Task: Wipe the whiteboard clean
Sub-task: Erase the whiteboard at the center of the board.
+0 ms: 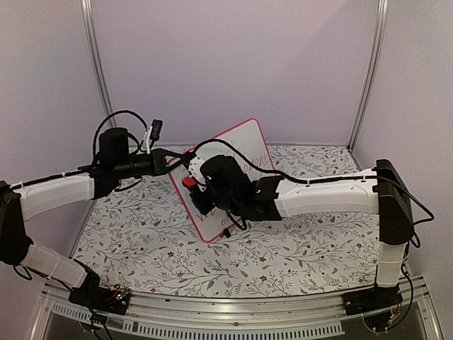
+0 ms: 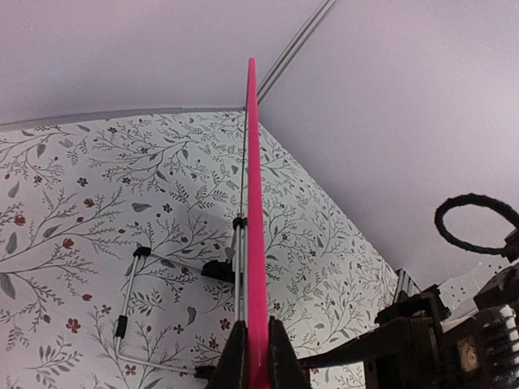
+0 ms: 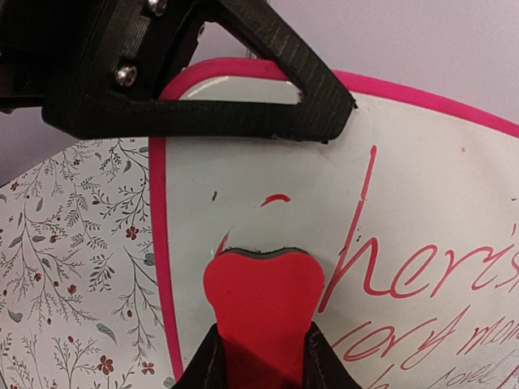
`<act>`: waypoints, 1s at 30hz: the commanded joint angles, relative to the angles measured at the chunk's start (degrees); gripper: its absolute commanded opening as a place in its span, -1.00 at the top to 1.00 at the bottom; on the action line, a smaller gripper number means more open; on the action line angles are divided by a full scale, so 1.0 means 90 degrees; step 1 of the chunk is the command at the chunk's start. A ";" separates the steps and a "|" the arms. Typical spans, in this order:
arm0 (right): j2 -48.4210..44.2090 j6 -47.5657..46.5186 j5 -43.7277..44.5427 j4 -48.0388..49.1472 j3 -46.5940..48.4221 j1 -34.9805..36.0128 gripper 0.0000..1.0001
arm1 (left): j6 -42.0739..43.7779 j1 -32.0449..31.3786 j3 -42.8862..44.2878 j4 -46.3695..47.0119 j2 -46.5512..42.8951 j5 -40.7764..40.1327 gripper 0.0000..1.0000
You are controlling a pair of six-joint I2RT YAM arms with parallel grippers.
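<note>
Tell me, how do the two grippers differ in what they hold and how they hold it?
The left gripper pinches the thin pink edge of the whiteboard and holds it tilted up, while the right gripper is shut on a red eraser. The left gripper meets the board edge-on, while the right gripper faces the written surface, with the eraser against it. Both are closed on something.

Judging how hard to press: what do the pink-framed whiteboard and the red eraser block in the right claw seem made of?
Pink-framed rectangular whiteboard: smooth glossy white face, likely coated board, going by the sheen at its top corner; thin frame looks plastic. Red eraser block: matte, probably foam or plastic, with a thin grey strip, seemingly felt, on the edge against the board.
</note>
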 commanded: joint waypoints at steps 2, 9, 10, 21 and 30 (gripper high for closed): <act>0.0068 0.0028 0.0039 -0.0092 -0.0039 0.0004 0.48 | -0.0266 -0.0084 -0.0054 0.0260 0.0087 0.0673 1.00; 0.0119 -0.0294 0.0298 -0.0074 0.0417 -0.0002 0.47 | -0.0272 -0.0094 -0.0065 0.0286 0.0090 0.0692 1.00; 0.0138 -0.0352 0.0355 -0.0070 0.0474 -0.0021 0.47 | -0.0272 -0.0095 -0.0072 0.0292 0.0090 0.0695 1.00; 0.0141 -0.0236 -0.0079 -0.0132 0.0688 -0.0203 0.46 | -0.0273 -0.0112 -0.0061 0.0286 0.0115 0.0711 1.00; 0.0174 0.0117 -0.0505 -0.0257 0.0342 -0.0174 0.47 | -0.0273 -0.0108 -0.0062 0.0292 0.0133 0.0710 1.00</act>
